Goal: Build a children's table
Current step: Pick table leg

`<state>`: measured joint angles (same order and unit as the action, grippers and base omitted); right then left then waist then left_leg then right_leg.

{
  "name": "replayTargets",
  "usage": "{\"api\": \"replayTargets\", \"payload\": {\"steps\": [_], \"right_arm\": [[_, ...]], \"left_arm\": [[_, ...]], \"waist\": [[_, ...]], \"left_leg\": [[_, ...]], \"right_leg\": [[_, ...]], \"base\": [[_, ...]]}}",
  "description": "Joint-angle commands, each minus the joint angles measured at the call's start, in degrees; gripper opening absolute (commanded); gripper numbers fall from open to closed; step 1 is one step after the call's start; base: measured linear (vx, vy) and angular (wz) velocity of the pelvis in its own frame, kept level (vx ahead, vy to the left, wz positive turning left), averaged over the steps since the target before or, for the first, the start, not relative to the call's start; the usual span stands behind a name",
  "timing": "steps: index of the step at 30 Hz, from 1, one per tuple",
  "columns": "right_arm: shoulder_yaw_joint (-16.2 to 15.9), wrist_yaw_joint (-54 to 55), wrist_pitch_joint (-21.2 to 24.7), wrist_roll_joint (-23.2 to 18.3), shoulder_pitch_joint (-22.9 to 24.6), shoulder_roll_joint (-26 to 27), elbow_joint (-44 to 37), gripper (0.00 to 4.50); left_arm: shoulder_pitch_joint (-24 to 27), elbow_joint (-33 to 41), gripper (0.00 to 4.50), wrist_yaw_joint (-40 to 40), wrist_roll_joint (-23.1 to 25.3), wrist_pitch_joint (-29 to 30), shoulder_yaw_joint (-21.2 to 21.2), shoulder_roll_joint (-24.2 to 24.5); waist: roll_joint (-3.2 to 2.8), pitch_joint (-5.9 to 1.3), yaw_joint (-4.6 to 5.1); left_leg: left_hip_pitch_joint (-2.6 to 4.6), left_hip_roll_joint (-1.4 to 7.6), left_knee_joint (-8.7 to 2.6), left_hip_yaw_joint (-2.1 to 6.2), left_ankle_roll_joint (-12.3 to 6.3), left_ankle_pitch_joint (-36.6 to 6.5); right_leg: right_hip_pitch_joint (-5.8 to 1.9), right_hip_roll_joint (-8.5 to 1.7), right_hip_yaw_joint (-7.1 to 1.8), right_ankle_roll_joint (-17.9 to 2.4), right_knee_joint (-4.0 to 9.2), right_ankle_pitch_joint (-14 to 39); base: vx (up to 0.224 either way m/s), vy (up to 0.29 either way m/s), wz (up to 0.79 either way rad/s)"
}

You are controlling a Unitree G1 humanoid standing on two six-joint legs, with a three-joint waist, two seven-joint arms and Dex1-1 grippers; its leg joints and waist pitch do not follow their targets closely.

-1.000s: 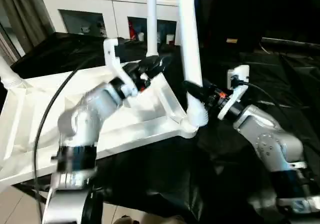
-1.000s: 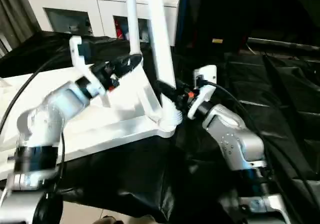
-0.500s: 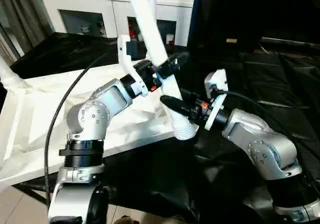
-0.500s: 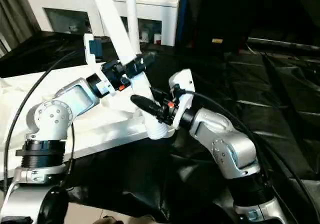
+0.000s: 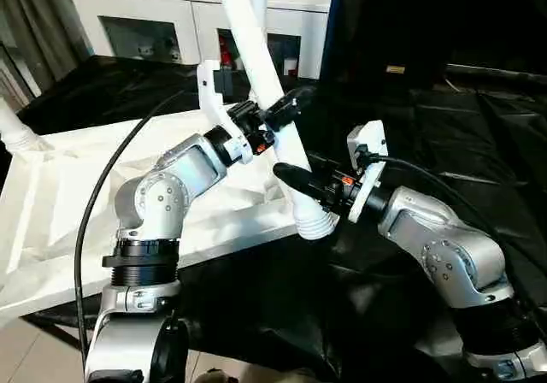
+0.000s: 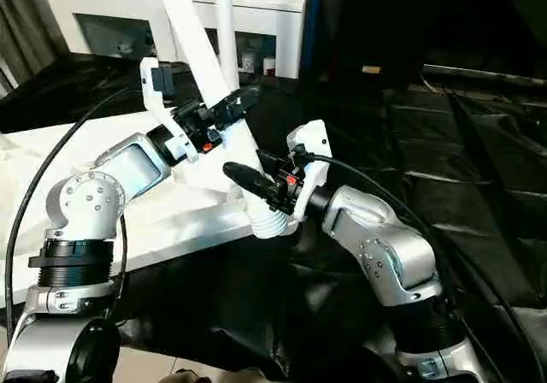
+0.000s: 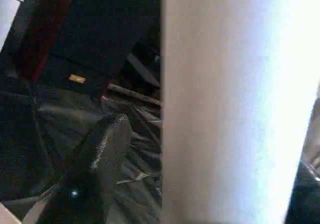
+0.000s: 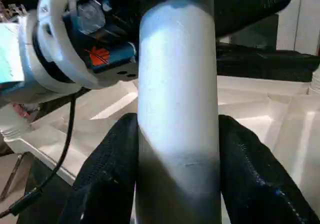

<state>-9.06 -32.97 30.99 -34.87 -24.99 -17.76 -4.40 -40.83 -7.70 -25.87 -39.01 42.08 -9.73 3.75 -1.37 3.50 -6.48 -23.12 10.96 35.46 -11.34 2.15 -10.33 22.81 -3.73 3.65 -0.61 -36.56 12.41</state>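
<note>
Spread across the scene: black-draped work table, with a white glass-door cabinet behind it. Lying upside down on the drape, ribbed underside up: white tabletop, its near lobed corner at the table's middle. At the tabletop's far left corner, one leg base already seated; another thin white leg upright behind the arms.

Held aslant between both arms: long white tapered tube leg, threaded end just at the near corner socket, upper part leaning away toward the cabinet. Not yet upright, apparently not yet seated.

Left gripper still open around the leg partway up, one black finger beside the white tube in the wrist view. Right gripper closed on the same leg lower down, near the threaded end, black fingers pressed on either side of the tube.

Likely trouble from here: cross-threading or jamming, caused by the tilt of the leg against the socket. Also possible: the smooth tapered tube slipping through the pads under twisting, or the light tabletop sliding on the slick drape when pushed from the side.
</note>
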Motion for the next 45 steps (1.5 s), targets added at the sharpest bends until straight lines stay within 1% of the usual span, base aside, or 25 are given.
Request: {"api": "replayTargets", "payload": {"steps": [1,3,6,8,10,11,12,13,15,19,20,21,22,23,24,26,27,29,34,35,37,41,42,44,45], "right_arm": [[1.27,-0.57,-0.14,0.18,-1.19,-0.02,-1.39,1.83],[1.44,-0.66,-0.2,0.53,-1.31,-0.09,-1.34,1.83],[1.35,-0.55,-0.54,1.46,-1.58,-0.1,-1.3,1.83],[1.06,-0.4,-0.81,2.0,-1.71,-0.02,-1.35,1.83],[0.78,-0.34,-1.19,2.72,-1.82,0.03,-1.32,1.83],[0.98,-1.29,-0.49,1.68,-1.86,0.27,-1.4,1.83],[1.11,-2.06,-0.04,1.0,-1.89,0.31,-1.5,2.18],[1.17,-3.12,0.45,0.4,-1.91,0.05,-1.62,2.39],[1.14,-5.04,1.35,-0.59,-1.9,-0.65,-1.79,2.59],[1.31,-15.59,6.29,-6.31,-0.82,-6.48,-4.21,2.93],[1.08,-18.15,6.9,-6.82,-0.56,-8.21,-4.52,2.95],[0.94,-19.62,7.36,-7.18,-0.41,-9.13,-4.62,2.95],[0.39,-25.46,9.2,-8.5,0.15,-12.77,-4.89,2.95],[0.08,-27.6,9.93,-8.91,0.34,-14.15,-4.95,2.95],[-0.42,-30.52,11.65,-10.03,0.54,-15.95,-5.23,2.95],[-1.21,-33.53,13.81,-11.55,0.79,-17.59,-5.73,2.95],[-1.21,-33.53,13.81,-11.55,0.79,-17.59,-5.73,2.95],[-2.41,-35.38,14.7,-11.68,0.97,-18.81,-6.06,2.95],[-4.91,-35.51,13.75,-8.8,0.5,-17.66,-4.81,2.95],[-5.04,-34.59,13.39,-7.96,0.17,-16.71,-4.06,2.78],[-5.0,-33.13,13.08,-7.13,-0.23,-15.68,-3.2,2.67],[-4.88,-30.4,10.2,-3.47,-1.11,-14.45,-1.15,2.29],[-4.5,-30.63,9.8,-3.52,-1.25,-14.41,-1.0,2.29],[-1.37,-32.62,12.27,-7.0,-2.21,-15.52,-1.54,2.29],[-0.74,-32.9,12.83,-7.56,-2.4,-15.82,-1.61,2.29]], "left_arm": [[-0.05,-0.3,3.14,1.45,1.99,0.04,1.18,0.31],[-0.03,-0.42,2.82,2.13,2.74,-0.33,1.44,0.25],[-0.2,-0.85,2.68,3.33,3.34,-1.45,1.33,-0.4],[-0.38,-1.04,2.38,3.23,2.95,-1.45,1.03,-0.46],[-0.54,-1.29,2.29,3.03,2.79,-1.46,0.85,-0.3],[-0.69,-1.39,2.2,2.25,2.23,-1.12,0.61,0.04],[-0.85,-1.44,2.0,1.36,1.75,-0.75,0.47,0.52],[-0.97,-1.44,1.97,0.22,1.36,-0.44,0.56,1.12],[-1.09,-1.46,1.92,-1.47,0.91,-0.06,0.86,1.92],[-0.97,-0.27,1.84,-11.09,-0.44,1.07,3.71,6.13],[-0.86,0.17,1.84,-13.71,-0.56,1.22,4.69,7.3],[-0.85,0.51,1.84,-15.05,-0.86,1.46,5.08,7.83],[-0.85,1.86,1.84,-20.33,-2.2,2.42,6.58,9.88],[-0.9,2.52,1.84,-22.12,-2.85,2.8,7.01,10.53],[-1.03,3.78,1.84,-24.68,-4.02,3.4,7.55,11.32],[-1.36,5.31,1.83,-26.55,-5.92,4.39,7.45,11.43],[-1.36,5.31,1.82,-26.55,-5.92,4.39,7.45,11.43],[-1.97,6.21,1.81,-26.86,-8.01,5.31,6.69,10.64],[-1.9,7.49,1.81,-27.13,-8.64,4.95,7.68,9.68],[-1.68,7.78,1.81,-27.3,-8.75,4.97,7.85,9.58],[-1.49,8.02,1.81,-27.34,-8.83,5.05,7.94,9.48],[-1.21,8.64,1.8,-27.61,-9.31,6.1,7.77,9.59],[-1.14,8.7,1.8,-27.82,-9.25,6.14,7.92,9.77],[-0.91,8.14,1.8,-28.21,-7.76,5.61,8.68,10.75],[-0.88,8.0,1.8,-28.18,-7.53,5.49,8.72,10.89]], "waist": [[0.52,-4.36,0.02],[0.56,-4.34,0.06],[0.85,-4.41,0.05],[0.83,-4.45,0.03],[0.83,-4.46,0.05],[1.15,-4.45,0.07],[1.03,-4.44,0.03],[1.07,-4.45,0.01],[1.07,-4.43,-0.02],[1.04,-4.44,-0.3],[1.0,-4.47,-0.38],[1.08,-4.42,-0.39],[1.05,-4.42,-0.36],[1.06,-4.56,-0.61],[1.06,-4.31,-0.43],[1.16,-4.28,-0.33],[1.01,-4.39,-0.35],[1.16,-4.25,-0.35],[1.42,-4.13,-0.33],[1.54,-4.11,-0.3],[1.49,-4.13,-0.32],[1.44,-4.24,-0.29],[1.43,-4.28,-0.3],[1.4,-4.36,-0.35],[1.35,-4.38,-0.45]], "left_leg": [[1.5,2.29,-3.99,1.53,0.16,-5.59],[1.44,2.29,-4.01,1.54,0.21,-5.62],[1.44,2.3,-3.93,1.48,-0.03,-4.92],[1.46,2.27,-3.86,1.47,-0.23,-4.59],[1.41,2.23,-3.81,1.44,-0.51,-4.04],[1.35,2.2,-3.8,1.41,-0.7,-3.87],[1.41,2.2,-3.81,1.41,-0.85,-4.03],[1.42,2.2,-3.79,1.41,-0.9,-4.09],[1.47,2.19,-3.78,1.38,-1.01,-4.13],[1.57,2.29,-3.71,1.38,-1.74,-3.69],[1.57,2.29,-3.68,1.4,-1.86,-3.48],[1.52,2.27,-3.71,1.37,-1.97,-3.51],[1.49,2.27,-3.69,1.39,-1.99,-3.38],[1.66,2.32,-3.6,1.4,-2.23,-3.72],[1.39,2.26,-3.62,1.38,-2.56,-4.15],[1.3,2.32,-3.62,1.41,-2.63,-4.34],[1.5,2.43,-3.55,1.42,-2.41,-4.68],[1.56,2.41,-3.52,1.31,-1.92,-5.39],[1.67,2.46,-3.63,1.4,-0.93,-6.87],[1.63,2.42,-3.65,1.39,-0.85,-6.95],[1.66,2.39,-3.69,1.42,-0.44,-7.08],[1.59,2.37,-3.7,1.45,-0.08,-6.51],[1.63,2.36,-3.67,1.44,-0.12,-6.49],[1.62,2.33,-3.63,1.45,-0.52,-5.92],[1.67,2.37,-3.61,1.43,-0.87,-5.82]], "right_leg": [[-2.89,-4.45,-2.98,-9.76,4.34,3.0],[-2.94,-4.44,-2.99,-9.54,4.34,3.24],[-2.96,-4.43,-2.99,-9.64,4.29,2.76],[-2.96,-4.44,-2.99,-9.87,4.18,2.27],[-2.96,-4.42,-2.98,-9.98,4.12,1.71],[-3.01,-4.42,-2.98,-10.02,4.09,1.7],[-2.96,-4.49,-2.97,-10.01,4.15,2.3],[-2.96,-4.47,-2.96,-9.95,4.13,2.55],[-2.96,-4.46,-2.97,-10.02,4.12,2.89],[-2.97,-4.42,-3.0,-9.93,4.01,2.51],[-3.04,-4.37,-2.98,-9.91,3.89,2.35],[-3.03,-4.36,-2.98,-9.85,4.01,2.46],[-3.05,-4.4,-2.96,-10.03,3.9,2.11],[-3.25,-4.41,-2.96,-10.11,3.81,2.49],[-3.16,-4.42,-2.97,-10.36,3.93,2.52],[-3.18,-4.59,-2.91,-10.9,3.98,3.43],[-3.1,-4.69,-2.88,-11.56,4.04,4.09],[-3.01,-4.62,-2.9,-12.02,4.15,5.53],[-2.75,-4.66,-2.96,-10.9,4.52,9.75],[-2.75,-4.66,-2.95,-10.73,4.59,10.17],[-2.69,-4.65,-2.94,-10.15,4.64,11.37],[-2.68,-4.63,-2.93,-9.97,4.51,10.24],[-2.66,-4.6,-2.93,-10.0,4.43,9.78],[-2.75,-4.52,-2.93,-10.28,4.29,8.4],[-2.72,-4.49,-2.94,-10.55,4.27,7.78]], "base": [[0.0,0.0,0.0],[0.0,0.0,0.0],[0.0,0.0,0.0],[0.0,0.0,0.0],[0.0,0.0,0.0],[0.0,0.0,0.0],[0.0,0.0,0.0],[0.0,0.0,0.0],[0.0,0.0,0.0],[0.0,0.0,0.0],[0.0,0.0,0.0],[0.0,0.0,0.0],[0.0,0.0,0.0],[0.0,0.0,0.0],[0.0,0.0,0.0],[0.0,0.0,0.0],[0.0,0.0,0.0],[0.0,0.0,0.0],[0.0,0.0,0.0],[0.0,0.0,0.0],[0.0,0.0,0.0],[0.0,0.0,0.0],[0.0,0.0,0.0],[0.0,0.0,0.0],[0.0,0.0,0.0]]}}
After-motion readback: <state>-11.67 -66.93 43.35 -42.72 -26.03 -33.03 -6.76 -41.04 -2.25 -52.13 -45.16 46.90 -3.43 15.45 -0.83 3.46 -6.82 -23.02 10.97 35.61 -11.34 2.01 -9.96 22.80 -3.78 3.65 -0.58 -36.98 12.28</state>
